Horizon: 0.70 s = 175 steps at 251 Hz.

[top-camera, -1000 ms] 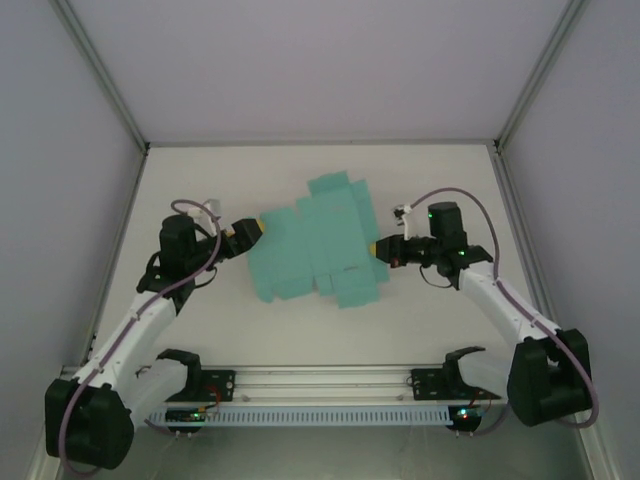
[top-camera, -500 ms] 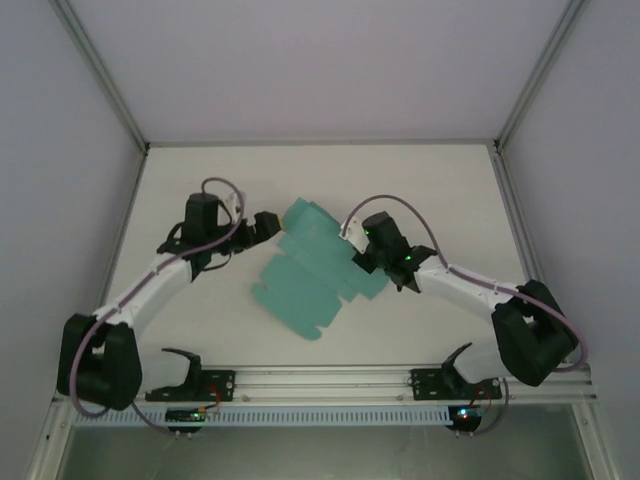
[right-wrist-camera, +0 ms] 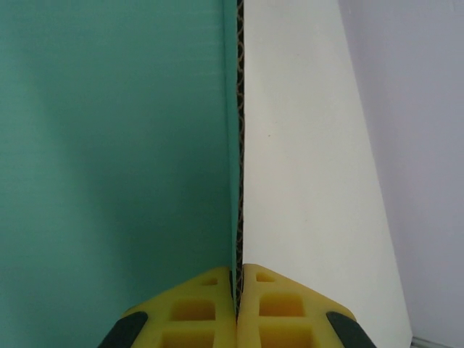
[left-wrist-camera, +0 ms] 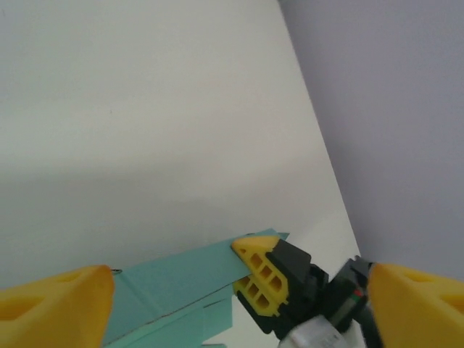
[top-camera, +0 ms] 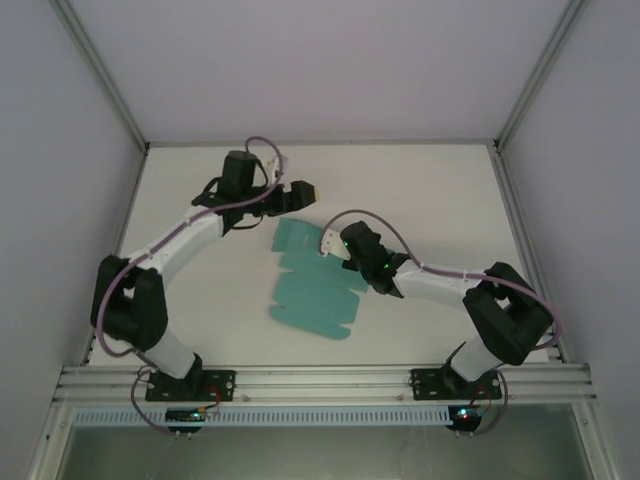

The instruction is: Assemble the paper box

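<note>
at the near side of the paper box (top-camera: 315,285) a ribbed aluminium rail (top-camera: 320,378) runs along the edge of the matte white tabletop (top-camera: 220,325). the box itself is an unfolded blank of thin teal card, lying about mid-tabletop with its length slanting from near to far. it has notched, stepped edges and a rounded tab at its near end. its creases are too faint in the overhead view to trace. the right arm (top-camera: 440,285), white-shelled with a purple cable looping over it, reaches in from the box's right, and its black wrist covers the card's far right corner. the right jaws are pressed together on that edge. in the right wrist view the yellow honeycomb-moulded pads (right-wrist-camera: 196,312) pinch the card edge-on, showing its fine corrugated core, with smooth teal to the left of the edge and bare tabletop to the right. whether the pinched flap is lifted off the tabletop i cannot tell. beyond the box's far end, clear of the card, the left arm (top-camera: 180,240) holds the left jaws spread wide. its own camera shows one blurred yellow fingertip (left-wrist-camera: 54,304) in each lower corner, both cut off by the frame. past the box, pale grey wall panels (top-camera: 320,60) meet at metal corner posts.
</note>
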Each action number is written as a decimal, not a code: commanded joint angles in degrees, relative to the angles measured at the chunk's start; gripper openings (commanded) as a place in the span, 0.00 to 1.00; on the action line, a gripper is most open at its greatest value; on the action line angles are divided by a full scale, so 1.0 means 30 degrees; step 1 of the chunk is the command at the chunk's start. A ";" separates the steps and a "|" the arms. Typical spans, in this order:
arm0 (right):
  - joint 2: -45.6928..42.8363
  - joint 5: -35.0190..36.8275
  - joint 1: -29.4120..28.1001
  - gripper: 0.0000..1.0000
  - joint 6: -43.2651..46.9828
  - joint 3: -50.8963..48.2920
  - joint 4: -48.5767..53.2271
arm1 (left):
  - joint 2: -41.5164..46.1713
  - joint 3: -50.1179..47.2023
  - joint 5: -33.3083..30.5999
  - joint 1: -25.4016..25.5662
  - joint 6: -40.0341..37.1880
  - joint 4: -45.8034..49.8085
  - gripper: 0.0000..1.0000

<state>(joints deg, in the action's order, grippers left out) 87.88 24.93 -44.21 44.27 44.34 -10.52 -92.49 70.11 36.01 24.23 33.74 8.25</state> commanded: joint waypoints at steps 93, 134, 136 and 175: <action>-0.0286 0.0244 -0.0196 0.00 -0.0050 0.0231 -0.1177 | -0.2056 -0.0997 0.2177 0.1456 0.1597 -0.1542 0.56; -0.0721 -0.0006 -0.0249 0.00 -0.1652 0.0158 -0.1951 | -0.2177 -0.3204 0.2031 0.1661 0.5488 -0.7794 0.57; -0.0748 -0.0037 -0.0239 0.00 -0.1776 0.0139 -0.2024 | -0.2171 -0.3386 0.2016 0.1668 0.5763 -0.8354 0.57; -0.1602 -0.0818 -0.0236 0.00 -0.3165 -0.0210 -0.2645 | -0.3046 -0.4564 0.1825 0.1674 0.9027 -1.4355 0.61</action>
<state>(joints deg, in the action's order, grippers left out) 87.42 26.17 -44.23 40.66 43.31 -10.96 -99.09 57.41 39.20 27.46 50.57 -17.98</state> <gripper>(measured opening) 0.048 0.585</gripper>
